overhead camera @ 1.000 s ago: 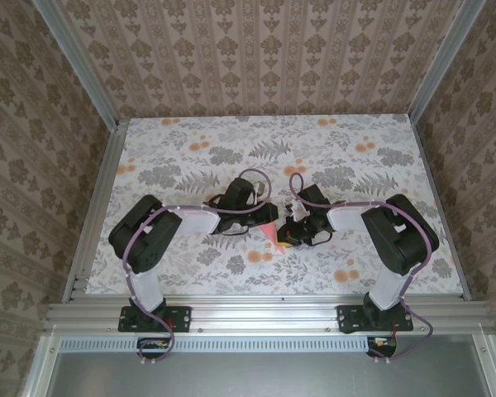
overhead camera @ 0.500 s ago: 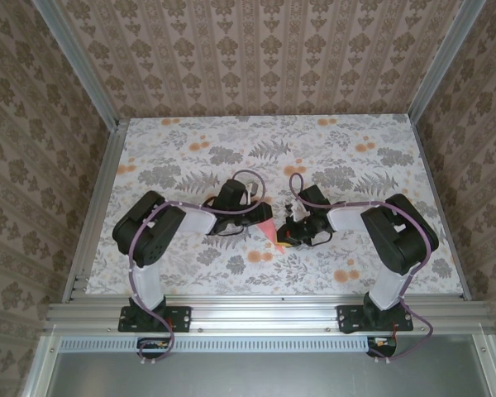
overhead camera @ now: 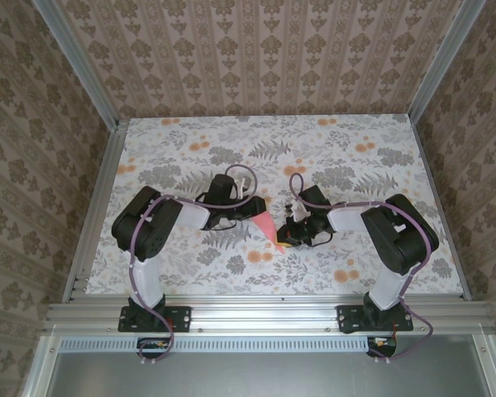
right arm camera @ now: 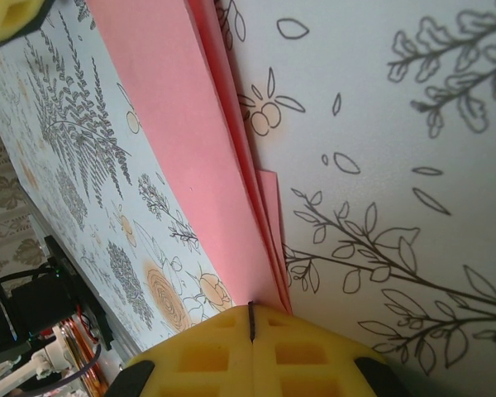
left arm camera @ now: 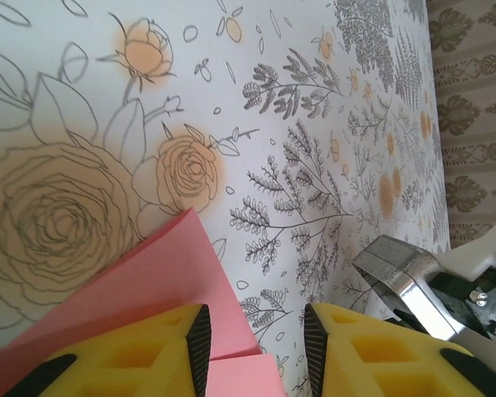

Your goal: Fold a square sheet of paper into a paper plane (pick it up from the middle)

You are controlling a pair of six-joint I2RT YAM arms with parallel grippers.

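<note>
The square sheet of paper is folded into a slim, pointed pink-red paper plane (overhead camera: 267,225) that lies between the two grippers in the top view. My right gripper (overhead camera: 284,241) (right arm camera: 250,324) is shut on its near end, and the layered folds (right arm camera: 190,141) run away from the closed yellow pads. My left gripper (overhead camera: 256,212) (left arm camera: 256,339) stands open at the plane's other end. A pink flap (left arm camera: 149,281) runs under its left finger (left arm camera: 149,347) and partly into the gap; the pads do not pinch it.
The table carries a floral cloth (overhead camera: 355,157) with small orange flower prints. Patterned walls and an aluminium frame (overhead camera: 99,207) close it in on three sides. The right wrist's metal part (left arm camera: 409,277) is close beside the left gripper.
The left arm has drawn back to the left and away from the paper, and its jaws have parted slightly. More of the pink paper shows. The right arm has not moved.
</note>
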